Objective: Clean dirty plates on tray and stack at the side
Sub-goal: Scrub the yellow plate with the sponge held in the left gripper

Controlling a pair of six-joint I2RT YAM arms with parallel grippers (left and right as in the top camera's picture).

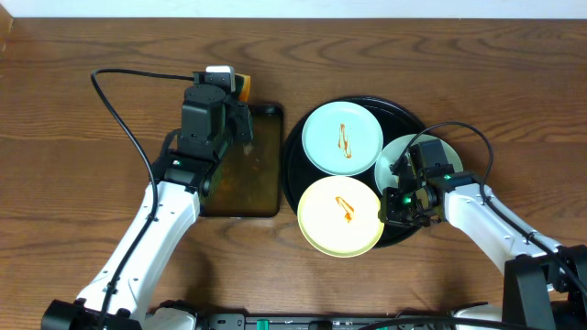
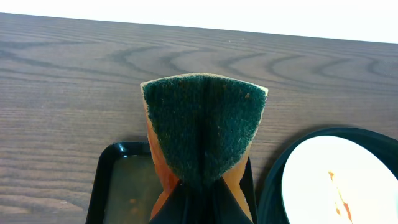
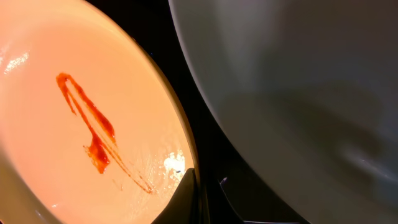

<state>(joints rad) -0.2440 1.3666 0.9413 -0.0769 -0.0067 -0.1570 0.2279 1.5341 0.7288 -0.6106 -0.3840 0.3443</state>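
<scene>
**A:** What is the left gripper (image 2: pixel 196 194) doing?

**B:** It is clamped on a sponge (image 2: pixel 202 127). The sponge is folded, so the green scouring face bulges up and the orange sides are pinched between the fingers. It hangs over the far end of the rectangular pan (image 1: pixel 246 174), which holds brownish liquid.

**A:** And the right gripper (image 1: pixel 404 197)?

**B:** It is low at the near right of the tray (image 1: pixel 404 117), right at the rim of the cream plate (image 1: pixel 341 218). The wrist view shows one dark fingertip against that rim. The other is hard to make out against the black tray, but the jaws are closed, at most on something thin.

**A:** Where are the plates?

**B:** All three are at the tray. The cream plate lies at the near side and a mint plate (image 1: pixel 342 137) at the far side, each with an orange-brown sauce streak (image 1: pixel 345 209). The second mint plate (image 1: pixel 393 154) is at the tray's right edge, partly under the right arm. The pan sits just left of the tray on the wooden table (image 1: pixel 55 137).
</scene>
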